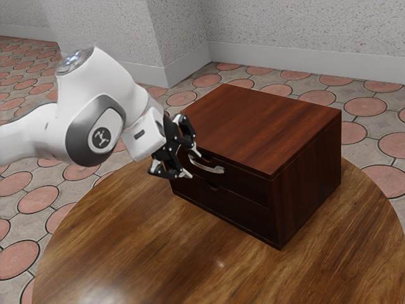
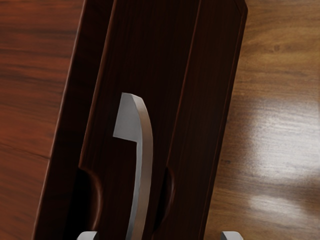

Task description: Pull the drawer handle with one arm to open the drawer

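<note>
The round wooden tabletop (image 1: 190,253) lies below the gripper and reaches toward the camera in the exterior view. The gripper (image 1: 182,152) hangs at the cabinet's front. Its fingers stand apart, one above and one below the near end of the handle (image 1: 207,166). In the wrist view the silver handle (image 2: 140,165) runs straight out from the hand. It passes between the two pale fingertips (image 2: 231,235), which stand wide of it on either side without touching it. The handle is fixed on the upper drawer (image 1: 237,176), just past the fingers. The drawer's inside is hidden, and I cannot tell whether it is pulled out at all. The dark wood cabinet (image 1: 266,126) stands on the tabletop beyond the gripper. Tiled floor (image 1: 367,104) and a speckled wall (image 1: 304,25) lie farther off.
</note>
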`<state>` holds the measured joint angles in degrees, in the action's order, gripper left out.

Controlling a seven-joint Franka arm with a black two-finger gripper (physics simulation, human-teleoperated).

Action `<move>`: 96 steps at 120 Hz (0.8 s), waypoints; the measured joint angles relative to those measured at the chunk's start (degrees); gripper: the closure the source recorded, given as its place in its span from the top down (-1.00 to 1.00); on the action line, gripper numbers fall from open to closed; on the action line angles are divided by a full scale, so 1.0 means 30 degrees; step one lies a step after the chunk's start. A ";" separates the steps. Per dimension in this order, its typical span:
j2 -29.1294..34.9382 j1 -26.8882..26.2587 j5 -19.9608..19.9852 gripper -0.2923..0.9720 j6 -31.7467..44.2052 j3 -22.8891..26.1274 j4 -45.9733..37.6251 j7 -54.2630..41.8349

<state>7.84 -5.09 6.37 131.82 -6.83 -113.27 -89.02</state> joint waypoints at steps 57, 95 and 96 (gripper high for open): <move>-0.0119 -0.0007 -0.0014 -0.19 0.0768 0.0030 -0.0556 0.0029; -0.0368 -0.0001 -0.0002 -0.19 0.1273 0.0048 -0.0518 0.0046; -0.0380 0.0000 0.0001 -0.18 0.1293 0.0048 -0.0517 0.0048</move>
<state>6.70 -5.09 6.37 135.70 -6.68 -114.82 -88.87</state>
